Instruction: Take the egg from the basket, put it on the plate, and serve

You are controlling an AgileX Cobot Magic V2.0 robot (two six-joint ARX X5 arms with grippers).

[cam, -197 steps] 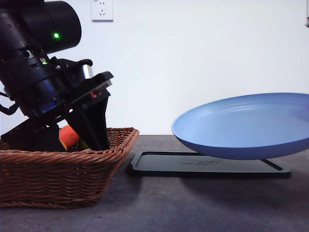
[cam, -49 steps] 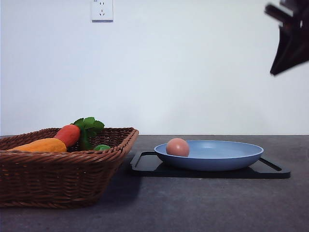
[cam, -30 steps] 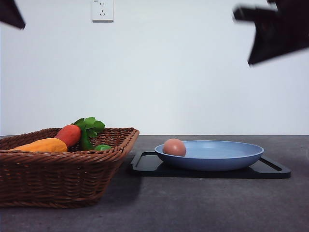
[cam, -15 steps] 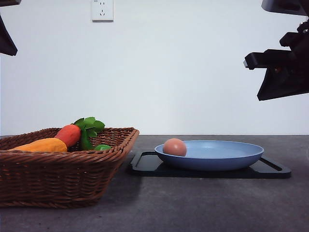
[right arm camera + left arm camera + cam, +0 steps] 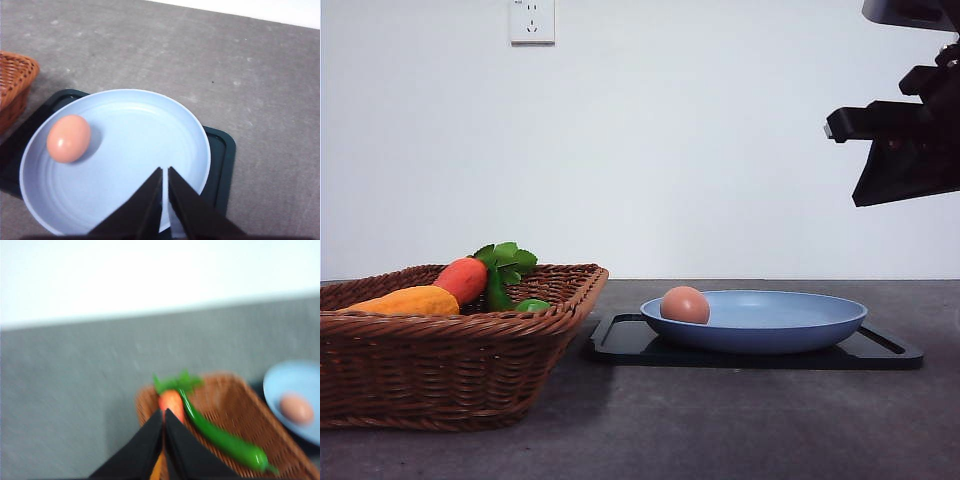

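Observation:
The pinkish-brown egg (image 5: 685, 304) lies inside the left part of the blue plate (image 5: 790, 335), which rests on a flat black tray (image 5: 620, 340). The wicker basket (image 5: 450, 370) stands to the left of the tray. My right gripper (image 5: 165, 171) hangs shut and empty high over the plate (image 5: 140, 150), with the egg (image 5: 69, 138) well away from its tips. In the front view the right arm (image 5: 910, 150) sits at the upper right. My left gripper (image 5: 164, 412) is shut and empty, high above the basket (image 5: 250, 420). The plate (image 5: 292, 382) and egg (image 5: 296, 409) also appear, blurred, beyond it.
In the basket lie a red-orange carrot with green leaves (image 5: 462, 278), a yellow-orange oblong vegetable (image 5: 405, 300) and a long green pepper (image 5: 225, 440). The grey tabletop (image 5: 740, 420) runs open in front of the tray. A basket corner (image 5: 12, 75) shows beside the tray (image 5: 222, 150).
The left arm has left the top left corner of the front view. The right arm came down from higher up and now holds still. The egg has rolled slightly right on the plate.

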